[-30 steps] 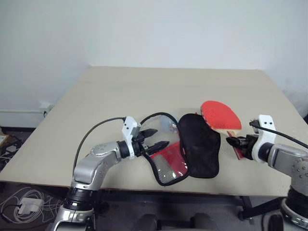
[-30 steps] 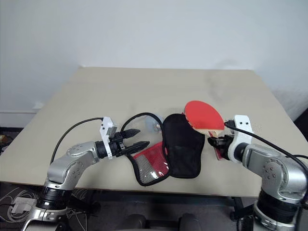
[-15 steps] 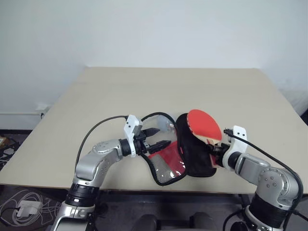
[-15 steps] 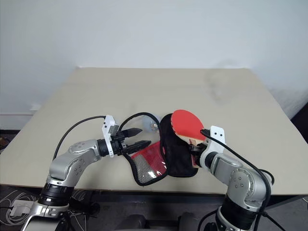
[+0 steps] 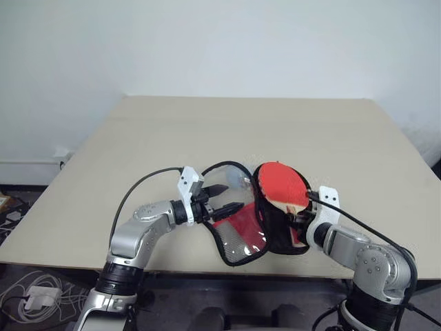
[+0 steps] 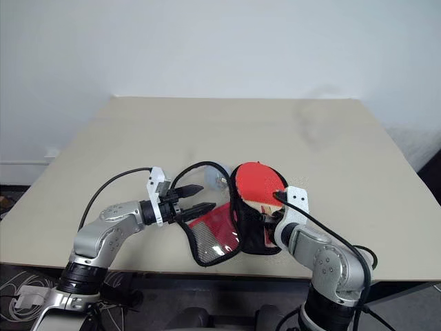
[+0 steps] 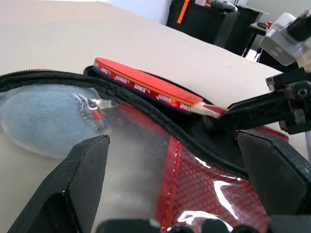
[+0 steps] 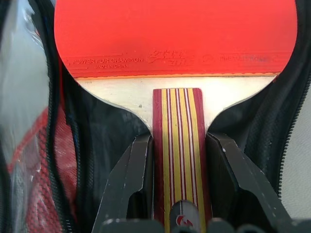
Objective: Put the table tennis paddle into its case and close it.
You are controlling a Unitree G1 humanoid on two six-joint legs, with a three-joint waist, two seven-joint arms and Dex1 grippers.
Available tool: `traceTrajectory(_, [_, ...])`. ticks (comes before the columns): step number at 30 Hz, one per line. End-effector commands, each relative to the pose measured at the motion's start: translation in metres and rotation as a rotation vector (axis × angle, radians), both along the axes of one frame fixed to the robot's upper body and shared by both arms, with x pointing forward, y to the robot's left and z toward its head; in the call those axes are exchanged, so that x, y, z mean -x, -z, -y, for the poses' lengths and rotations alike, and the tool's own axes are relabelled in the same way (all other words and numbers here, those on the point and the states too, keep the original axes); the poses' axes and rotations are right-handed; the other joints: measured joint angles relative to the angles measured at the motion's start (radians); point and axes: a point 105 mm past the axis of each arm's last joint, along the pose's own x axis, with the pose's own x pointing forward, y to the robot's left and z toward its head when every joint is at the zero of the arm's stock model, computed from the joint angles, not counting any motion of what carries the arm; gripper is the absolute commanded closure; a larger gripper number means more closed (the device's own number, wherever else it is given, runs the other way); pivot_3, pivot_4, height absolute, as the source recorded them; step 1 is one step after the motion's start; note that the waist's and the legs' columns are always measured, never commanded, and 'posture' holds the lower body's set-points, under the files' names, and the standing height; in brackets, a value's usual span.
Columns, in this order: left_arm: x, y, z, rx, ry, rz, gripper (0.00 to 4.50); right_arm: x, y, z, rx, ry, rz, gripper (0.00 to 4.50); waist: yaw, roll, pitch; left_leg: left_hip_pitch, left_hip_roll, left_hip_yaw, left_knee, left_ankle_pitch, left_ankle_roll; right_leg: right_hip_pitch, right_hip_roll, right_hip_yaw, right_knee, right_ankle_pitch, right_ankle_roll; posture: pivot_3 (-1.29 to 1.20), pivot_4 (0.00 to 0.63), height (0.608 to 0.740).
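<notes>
The case (image 5: 239, 241) lies unzipped near the table's front edge, its clear and red mesh flap (image 7: 204, 182) on the left and its black-lined half (image 6: 251, 234) on the right. The table tennis paddle (image 5: 279, 183) sits over that black half with its red face up, and its blade (image 7: 146, 87) is just inside the zip rim. My right gripper (image 8: 178, 140) is shut on the striped wooden handle (image 8: 177, 160). My left gripper (image 5: 231, 196) hovers open over the flap's left edge, holding nothing.
The beige table (image 5: 207, 131) stretches far behind the case. A metal zip pull (image 7: 93, 104) lies on the clear panel, with a pale blue patch (image 7: 34, 121) showing under it. The front table edge runs just below the case.
My right arm has carried the paddle left and down, from beside the case to over its black-lined half. The left gripper has stayed open in place.
</notes>
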Motion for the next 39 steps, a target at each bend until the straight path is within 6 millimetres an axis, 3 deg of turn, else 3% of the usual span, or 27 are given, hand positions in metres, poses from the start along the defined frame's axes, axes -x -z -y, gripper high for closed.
traceTrajectory(1, [-0.003, -0.012, -0.001, 0.006, 0.002, 0.063, 0.00, 0.003, 0.018, 0.011, 0.044, 0.041, -0.056, 3.32, 0.001, 0.000, 0.000, 0.000, 0.000, 0.000, 0.000, 0.000, 0.000, 0.001, 0.000, 0.000, 0.000, 0.000, 0.000, 0.00, 0.000, 0.716])
traceTrajectory(2, [-0.002, -0.012, -0.002, 0.007, 0.000, 0.063, 0.00, 0.002, 0.019, 0.012, 0.048, 0.044, -0.057, 3.32, 0.001, 0.000, 0.000, 0.001, 0.000, 0.000, 0.000, 0.000, 0.000, 0.001, 0.000, 0.000, 0.000, 0.000, 0.000, 0.00, 0.000, 0.716])
traceTrajectory(12, [-0.002, -0.010, -0.011, -0.002, -0.021, 0.065, 0.00, -0.001, 0.013, 0.002, 0.089, -0.072, -0.005, 0.09, 0.002, -0.002, -0.001, 0.003, 0.000, 0.000, 0.000, 0.000, 0.000, 0.003, 0.000, 0.000, 0.000, 0.000, 0.000, 0.00, 0.000, 0.716])
traceTrajectory(14, [-0.003, -0.010, -0.013, -0.003, -0.025, 0.064, 0.00, -0.003, -0.003, -0.004, 0.040, -0.119, 0.072, 0.03, 0.002, -0.002, -0.001, 0.003, 0.000, 0.000, 0.000, 0.000, 0.000, 0.003, 0.000, 0.000, 0.000, 0.000, 0.000, 0.00, 0.000, 0.716])
traceTrajectory(18, [-0.004, -0.017, -0.021, 0.024, -0.029, 0.037, 0.00, -0.008, -0.062, -0.003, -0.066, -0.217, 0.342, 0.03, 0.000, 0.000, 0.000, 0.002, 0.000, 0.000, 0.000, 0.000, 0.000, 0.002, 0.000, 0.000, 0.000, 0.000, 0.000, 0.00, 0.000, 0.716])
traceTrajectory(22, [-0.001, -0.031, -0.032, 0.054, -0.010, 0.039, 0.00, -0.008, -0.091, 0.006, -0.121, -0.268, 0.475, 0.03, -0.002, 0.000, 0.000, 0.002, 0.001, 0.000, 0.000, 0.000, 0.000, 0.002, 0.001, 0.000, 0.000, 0.000, 0.000, 0.00, 0.000, 0.716])
traceTrajectory(25, [-0.007, -0.046, -0.058, 0.021, -0.048, 0.050, 0.00, -0.017, -0.113, 0.015, -0.142, -0.280, 0.571, 0.03, -0.004, -0.001, 0.001, 0.002, 0.001, 0.001, 0.000, 0.000, 0.000, 0.002, 0.001, 0.001, 0.000, 0.000, 0.000, 0.00, 0.000, 0.716])
traceTrajectory(29, [-0.031, -0.063, -0.111, -0.095, -0.216, 0.075, 0.00, -0.043, -0.107, 0.035, -0.171, -0.157, 0.543, 0.03, -0.010, -0.002, 0.001, 0.003, 0.002, 0.000, 0.000, 0.000, 0.000, 0.002, 0.002, 0.000, 0.000, 0.000, 0.000, 0.00, 0.000, 0.716])
traceTrajectory(33, [-0.046, -0.057, -0.155, -0.266, -0.314, 0.110, 0.00, -0.055, -0.102, 0.039, -0.190, -0.125, 0.529, 0.03, -0.016, -0.001, 0.001, 0.003, 0.001, 0.001, -0.001, 0.000, 0.000, 0.001, 0.002, 0.000, 0.000, 0.000, 0.000, 0.00, 0.000, 0.716])
traceTrajectory(36, [-0.046, -0.038, -0.163, -0.396, -0.273, 0.116, 0.00, -0.058, -0.102, 0.037, -0.181, -0.133, 0.536, 0.03, -0.023, -0.001, 0.001, 0.002, 0.001, 0.002, -0.002, 0.000, 0.000, 0.000, 0.002, 0.000, 0.000, 0.000, 0.000, 0.00, 0.000, 0.716])
traceTrajectory(39, [-0.040, -0.005, -0.154, -0.521, -0.159, 0.107, 0.00, -0.063, -0.102, 0.039, -0.157, -0.124, 0.550, 0.03, -0.022, -0.001, 0.001, 0.002, 0.001, 0.002, -0.002, 0.000, 0.000, 0.000, 0.002, 0.000, 0.000, 0.000, 0.000, 0.00, 0.000, 0.716])
